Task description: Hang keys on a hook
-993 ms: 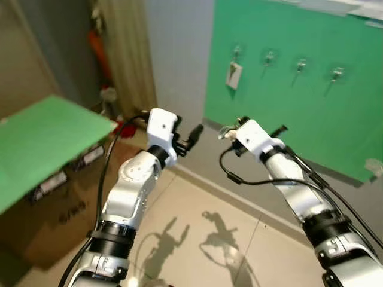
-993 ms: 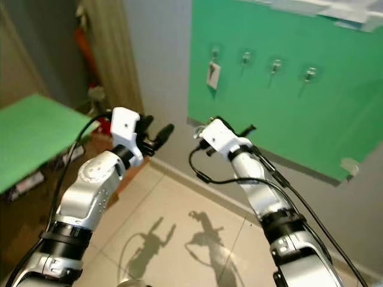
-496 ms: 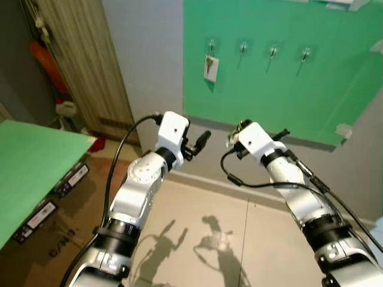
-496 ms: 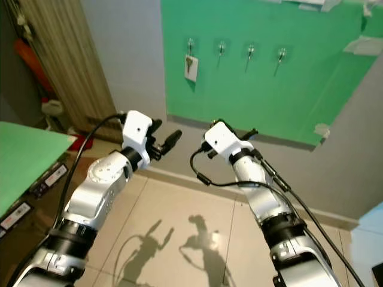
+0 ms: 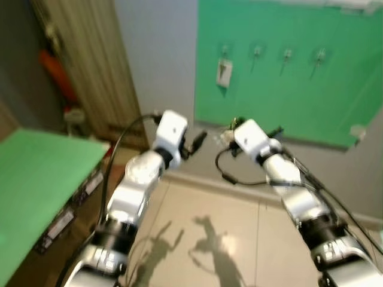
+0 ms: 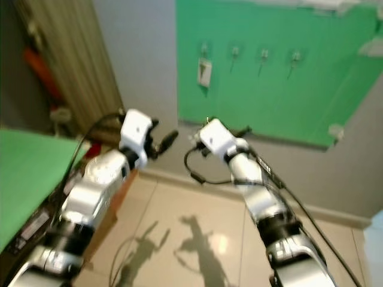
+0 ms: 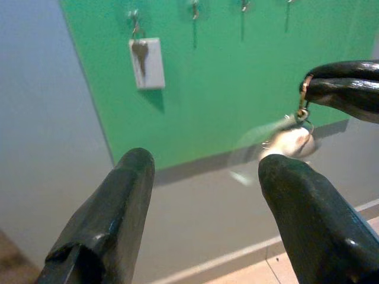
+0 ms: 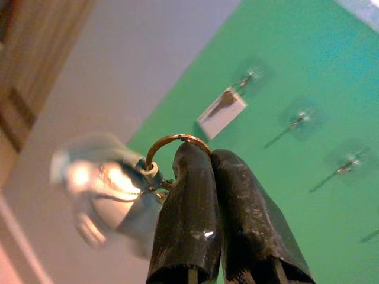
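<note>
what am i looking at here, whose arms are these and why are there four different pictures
They are a walking humanoid robot's two silver arms. Two pictures come from cameras on its head, looking down past the arms at a green wall panel with a row of hooks; a key with a white tag already hangs on the leftmost hook. The other two come from cameras on each wrist, looking along that hand's black fingers. The right hand is pinched shut on a key ring with blurred keys dangling from it. The left hand is open, holding nothing. A green-topped surface stands to the robot's left.
</note>
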Available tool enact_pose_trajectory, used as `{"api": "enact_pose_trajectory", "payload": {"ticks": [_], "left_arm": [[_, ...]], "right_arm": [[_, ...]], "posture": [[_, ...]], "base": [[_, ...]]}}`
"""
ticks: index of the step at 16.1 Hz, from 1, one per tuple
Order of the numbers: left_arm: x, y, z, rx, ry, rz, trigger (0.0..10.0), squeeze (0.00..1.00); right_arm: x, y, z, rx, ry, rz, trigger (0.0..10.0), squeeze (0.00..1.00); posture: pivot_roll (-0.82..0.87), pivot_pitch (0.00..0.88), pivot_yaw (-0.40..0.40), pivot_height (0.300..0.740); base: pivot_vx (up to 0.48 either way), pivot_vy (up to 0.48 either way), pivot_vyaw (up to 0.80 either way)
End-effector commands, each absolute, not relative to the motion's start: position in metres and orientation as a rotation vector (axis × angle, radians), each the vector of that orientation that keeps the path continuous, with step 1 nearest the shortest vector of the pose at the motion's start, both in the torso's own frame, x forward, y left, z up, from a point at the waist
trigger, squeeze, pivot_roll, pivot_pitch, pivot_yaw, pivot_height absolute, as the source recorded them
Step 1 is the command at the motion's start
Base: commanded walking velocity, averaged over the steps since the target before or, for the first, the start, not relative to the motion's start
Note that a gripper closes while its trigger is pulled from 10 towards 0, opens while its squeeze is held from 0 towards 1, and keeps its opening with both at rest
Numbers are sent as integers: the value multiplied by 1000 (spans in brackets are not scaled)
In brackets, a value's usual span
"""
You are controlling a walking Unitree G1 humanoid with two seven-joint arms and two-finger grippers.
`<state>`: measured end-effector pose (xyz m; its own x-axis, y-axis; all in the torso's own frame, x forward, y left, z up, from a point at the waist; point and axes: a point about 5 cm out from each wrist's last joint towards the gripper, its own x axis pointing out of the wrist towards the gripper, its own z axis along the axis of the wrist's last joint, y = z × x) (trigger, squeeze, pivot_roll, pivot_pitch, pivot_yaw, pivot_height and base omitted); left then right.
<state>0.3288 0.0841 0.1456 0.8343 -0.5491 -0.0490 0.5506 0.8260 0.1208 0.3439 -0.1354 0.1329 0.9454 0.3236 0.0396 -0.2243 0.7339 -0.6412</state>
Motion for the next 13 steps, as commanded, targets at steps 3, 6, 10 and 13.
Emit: {"api": "enact_pose_trajectory", "payload": {"ticks": [3,6,10,13], "left_arm": [[327,71,151,229,-23,-663,10000,0],[325,68,149,255,-14,-686,10000,0],[325,68,146,263,-5,-695,10000,0],[324,68,144,280,-1,-705,10000,0]], "right_arm": [[347,-138,143,-668,-182,283,0,0],[346,-135,141,-644,-172,271,0,0],[343,-133,138,-632,-167,296,0,0],[342,-133,137,-626,-165,300,0,0]], "posture": [[-32,0,104,740],[-40,0,113,740],[-44,0,112,740],[-41,0,108,740]], "base": [[454,82,0],[480,0,0],[480,0,-200],[454,0,-533]]}}
